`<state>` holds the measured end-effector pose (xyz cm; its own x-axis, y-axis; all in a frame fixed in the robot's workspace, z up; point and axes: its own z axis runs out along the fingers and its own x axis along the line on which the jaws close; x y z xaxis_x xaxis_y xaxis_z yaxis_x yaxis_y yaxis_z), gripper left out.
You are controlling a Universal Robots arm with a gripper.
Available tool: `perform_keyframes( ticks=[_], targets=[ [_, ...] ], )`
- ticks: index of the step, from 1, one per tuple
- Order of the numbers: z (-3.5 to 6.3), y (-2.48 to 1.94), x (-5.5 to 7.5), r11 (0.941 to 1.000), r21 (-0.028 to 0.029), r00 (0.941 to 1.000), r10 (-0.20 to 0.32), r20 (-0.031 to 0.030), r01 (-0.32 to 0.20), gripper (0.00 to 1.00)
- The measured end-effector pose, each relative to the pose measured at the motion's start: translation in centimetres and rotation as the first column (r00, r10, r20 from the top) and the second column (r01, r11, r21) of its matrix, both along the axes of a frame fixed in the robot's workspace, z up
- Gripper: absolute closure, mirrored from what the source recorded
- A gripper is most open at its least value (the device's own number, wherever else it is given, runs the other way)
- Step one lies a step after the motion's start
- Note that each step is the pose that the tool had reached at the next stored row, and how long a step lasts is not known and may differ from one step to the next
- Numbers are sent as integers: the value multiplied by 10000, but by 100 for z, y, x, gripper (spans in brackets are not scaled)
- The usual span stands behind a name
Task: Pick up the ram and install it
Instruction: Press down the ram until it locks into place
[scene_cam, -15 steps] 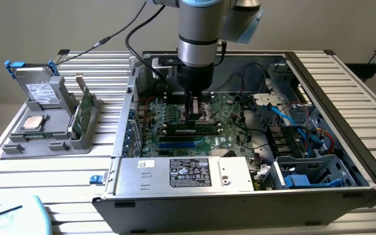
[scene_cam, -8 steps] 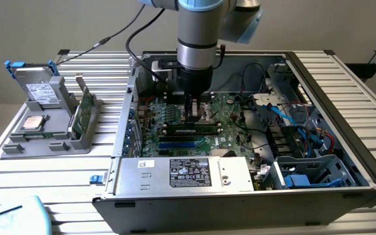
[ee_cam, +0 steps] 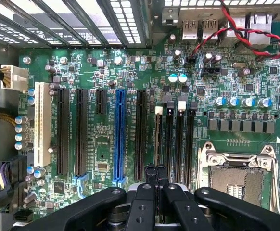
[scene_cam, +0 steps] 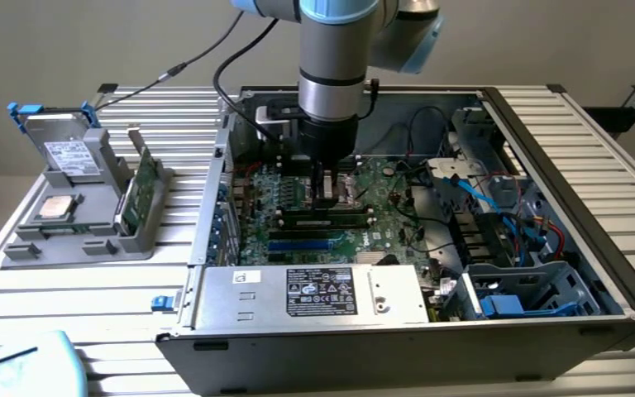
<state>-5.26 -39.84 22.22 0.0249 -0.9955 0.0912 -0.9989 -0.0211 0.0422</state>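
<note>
The gripper (scene_cam: 327,194) was seen lowered into the open computer case (scene_cam: 582,165), its fingers drawn fully together directly above the ram (scene_cam: 323,220), which lay lengthwise in a memory slot on the motherboard (scene_cam: 395,178), near the middle of the board. In the wrist view the closed fingertips of the gripper (ee_cam: 155,169) were lined up with the ram (ee_cam: 158,137), shown edge-on as a thin tan line in the slot nearest the blue expansion slot (ee_cam: 119,134), with three neighbouring memory slots (ee_cam: 180,139) left bare and the open processor socket (ee_cam: 236,178) beyond them. The stick was judged to be light, thin and stiff but fragile — easily cracked by bending, and its chips and contact edge best left untouched. It was therefore judged best taken by its flat faces near the middle of the upper edge, with any pressure kept straight down along the slot. Much could not be settled: whether the fingers were resting on the upper edge or just clear of it was hidden by the fingers themselves, and the near half of the stick was covered by the gripper body in the wrist view. Whether the stick was fully seated and the slot's end latches were closed could not be made out. On the holder (scene_cam: 97,240) outside the case, a green expansion card (scene_cam: 136,194) and a processor (scene_cam: 55,207) were left standing well apart from the work.
</note>
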Motion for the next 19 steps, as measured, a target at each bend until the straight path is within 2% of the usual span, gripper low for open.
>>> perform_keyframes(
  ticks=[2, 7, 11, 17, 19],
  targets=[
    [38, 3, 1, 10000, 21, 10000, -1, -13, 1, 89],
    [149, 0, 14, 10000, 1, 10000, 2, -46, -2, 89],
    [187, -6, 98, 10000, 9, 10000, 20, -87, -19, 89],
    [239, -23, 190, 10000, 18, 9998, 32, -204, -32, 89],
    [239, -22, 190, 10000, 24, 9998, 30, -204, -30, 89]
  ],
)
